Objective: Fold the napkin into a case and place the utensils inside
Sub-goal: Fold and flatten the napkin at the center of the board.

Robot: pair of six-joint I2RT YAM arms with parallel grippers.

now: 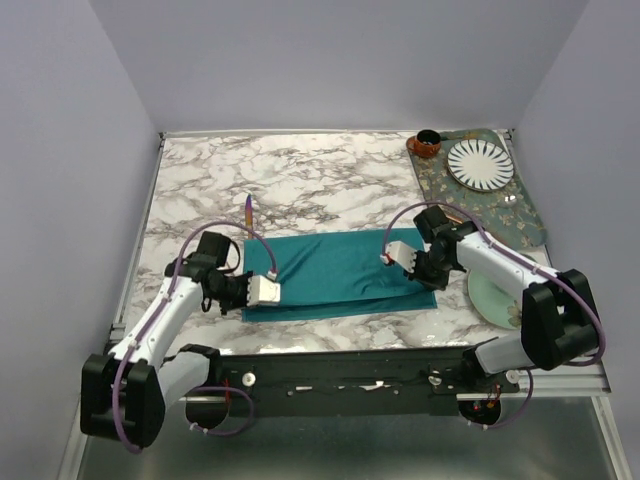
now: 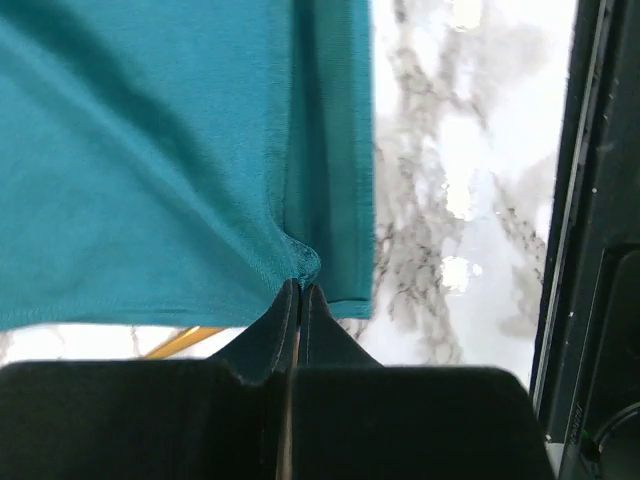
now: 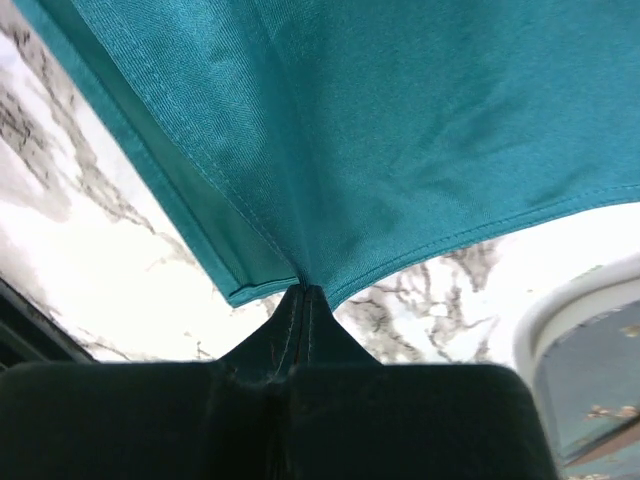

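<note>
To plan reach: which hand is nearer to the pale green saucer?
Right. The right hand grips the napkin end near the saucer; the left hand holds the opposite end.

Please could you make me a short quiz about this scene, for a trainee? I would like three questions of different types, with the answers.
1. True or false: the left gripper is open.
2. Where is the striped plate? A: far right, on the patterned mat. B: near left. C: centre.
3. Fill in: the right gripper is shut on the ___.
Key: 1 false, it is shut, pinching the napkin; 2 A; 3 napkin.
</note>
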